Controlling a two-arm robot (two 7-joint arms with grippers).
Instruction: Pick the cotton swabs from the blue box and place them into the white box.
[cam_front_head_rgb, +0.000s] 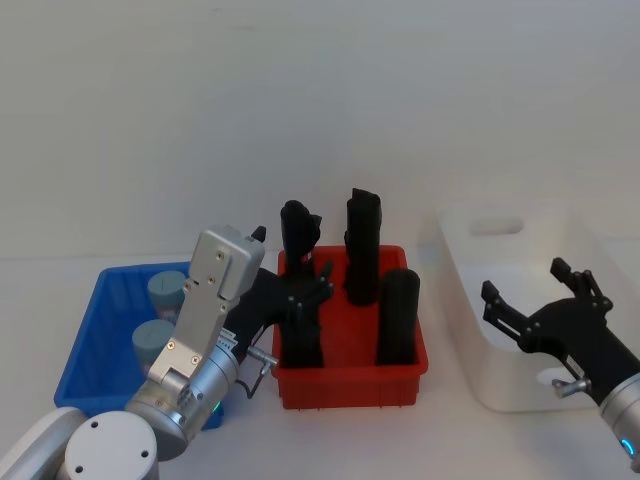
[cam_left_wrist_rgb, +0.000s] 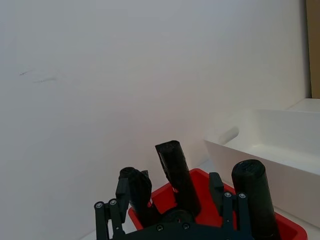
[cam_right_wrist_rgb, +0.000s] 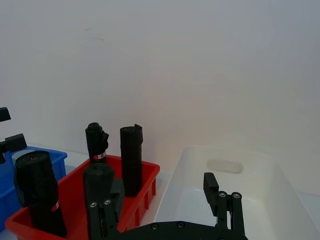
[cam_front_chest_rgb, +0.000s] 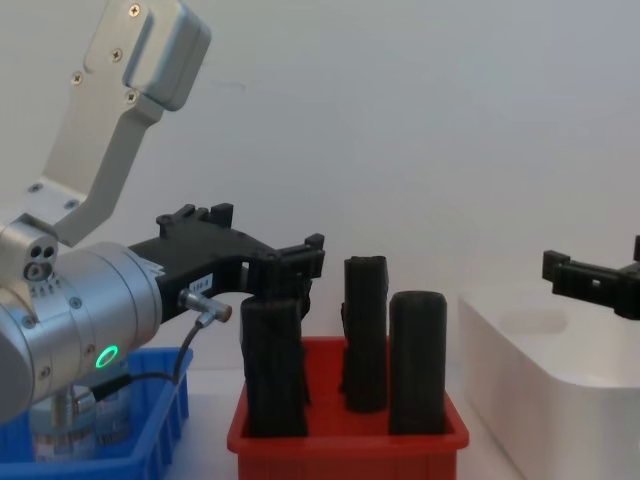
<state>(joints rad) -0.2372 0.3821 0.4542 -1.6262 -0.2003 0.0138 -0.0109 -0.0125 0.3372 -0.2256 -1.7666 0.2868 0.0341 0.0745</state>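
**A:** Both grippers are spread open and empty. The left gripper (cam_front_head_rgb: 318, 285) hangs at the left edge of the red bin (cam_front_head_rgb: 350, 385), close against a black roll (cam_front_head_rgb: 300, 340). The right gripper (cam_front_head_rgb: 523, 280) hovers above the white box (cam_front_head_rgb: 465, 320).

**B:** And the cotton swabs (cam_front_head_rgb: 153, 340)?

**A:** They sit in the blue box (cam_front_head_rgb: 100, 320), beside and below the left arm, with no gripper on them.

**B:** What worries you?

**A:** The left fingers are among the rolls, not over the jars. Swinging across to the blue box could tip the nearest roll. I'd also judge that a low carry over the red bin would strike the tall ones. A round jar could slip from a shallow pinch, too.

**B:** Counts?

**A:** Two jars that I can see, though the arm covers part of the blue box. Four black rolls, upright in the red bin. One bin of each colour.
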